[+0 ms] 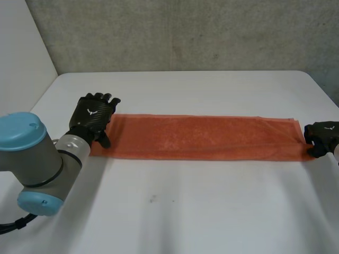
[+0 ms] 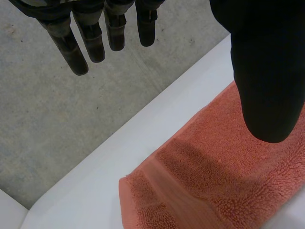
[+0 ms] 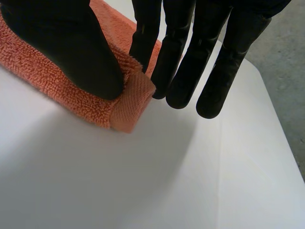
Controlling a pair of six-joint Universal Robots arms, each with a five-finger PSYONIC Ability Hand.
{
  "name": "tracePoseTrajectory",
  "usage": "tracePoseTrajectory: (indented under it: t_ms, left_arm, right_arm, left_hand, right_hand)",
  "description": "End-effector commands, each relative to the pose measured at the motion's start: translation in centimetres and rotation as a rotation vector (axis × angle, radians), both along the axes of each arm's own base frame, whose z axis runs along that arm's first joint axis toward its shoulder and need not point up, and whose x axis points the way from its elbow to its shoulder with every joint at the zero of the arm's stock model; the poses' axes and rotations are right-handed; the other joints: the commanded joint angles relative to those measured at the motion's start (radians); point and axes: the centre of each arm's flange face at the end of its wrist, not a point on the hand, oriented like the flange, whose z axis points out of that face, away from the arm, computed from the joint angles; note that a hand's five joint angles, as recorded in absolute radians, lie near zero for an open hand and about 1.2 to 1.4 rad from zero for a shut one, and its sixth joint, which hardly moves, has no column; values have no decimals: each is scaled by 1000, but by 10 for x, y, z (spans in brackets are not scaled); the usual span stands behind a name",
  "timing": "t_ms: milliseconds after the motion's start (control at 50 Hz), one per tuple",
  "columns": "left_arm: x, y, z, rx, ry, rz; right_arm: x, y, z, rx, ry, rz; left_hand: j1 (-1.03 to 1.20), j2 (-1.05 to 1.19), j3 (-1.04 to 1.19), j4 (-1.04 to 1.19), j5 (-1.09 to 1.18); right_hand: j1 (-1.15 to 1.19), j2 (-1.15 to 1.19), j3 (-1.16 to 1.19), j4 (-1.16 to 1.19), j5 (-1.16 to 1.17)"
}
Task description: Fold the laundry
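Worktop (image 1: pixel 212 211): white, flat, smooth, rounded far corners; spans the lower and middle frame. One small dark speck (image 1: pixel 152 199) on it, lower centre.
Back wall (image 1: pixel 185 32): grey rough concrete, across the top.
Side panel (image 1: pixel 21 42): plain white, upper left.

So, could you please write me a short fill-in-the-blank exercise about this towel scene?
1. The long towel is ___ in colour.
2. It lies on a ___ table.
3. The left robot hand, fingers straight, is at the towel's ___ end.
4. The right robot hand pinches its ___ end.
Missing words: orange; white; left; right.
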Motion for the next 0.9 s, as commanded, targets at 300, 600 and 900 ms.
tracePoseTrajectory:
  t_ms: [300,600,900]
  left_arm:
    - [4,-2,1,-2,1,12]
    - [4,-2,2,-5,1,17]
    - [6,-3,4,-7,2,20]
  right_arm:
    - [-50,-52,61,-234,335,-174]
    - [228,53,83,-485,72,606]
    - [306,153,3,-340,35,933]
  left_hand:
    - [-24,-30,-41,-30,-47]
    - [-24,-30,-41,-30,-47]
    - [-24,-30,-41,-30,-47]
  right_hand:
    - [443,218,217,207,260]
    - [443,218,217,207,260]
    - [-779,-1003,-1005,-1014,-962]
